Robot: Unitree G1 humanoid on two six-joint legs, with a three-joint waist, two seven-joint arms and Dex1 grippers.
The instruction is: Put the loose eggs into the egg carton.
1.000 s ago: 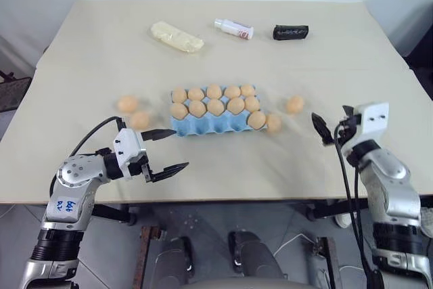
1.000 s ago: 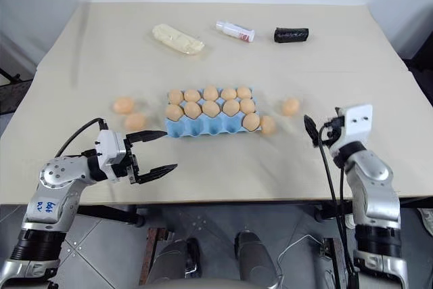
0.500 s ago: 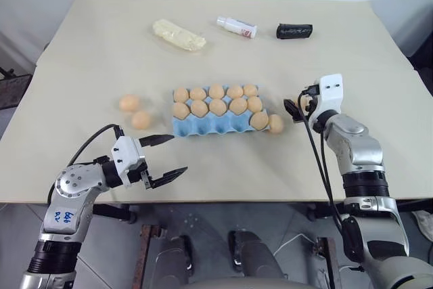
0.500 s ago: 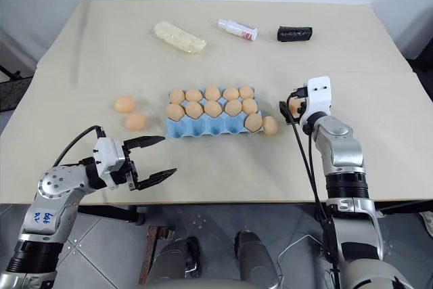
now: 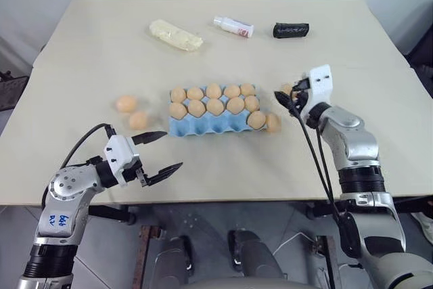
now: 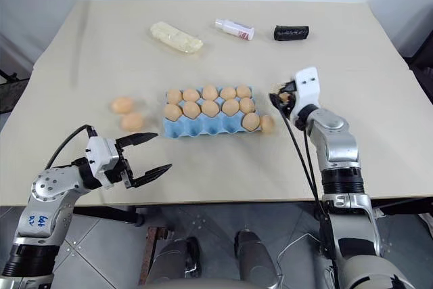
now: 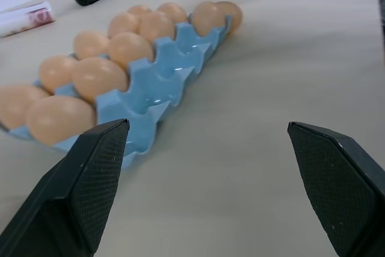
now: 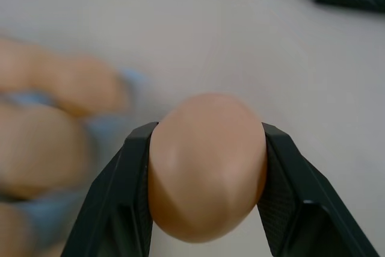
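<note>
no legible text, small bottle [image 5: 233, 27] label too blurry to read, no brands or nos.

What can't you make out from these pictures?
- Print on the small white bottle: too small to read in the head views.
- Light blue moulded egg carton: blurred in the right wrist view behind the tan egg held by the right claw.
- Carton's left end: cut off by the left wrist view's edge.
</note>
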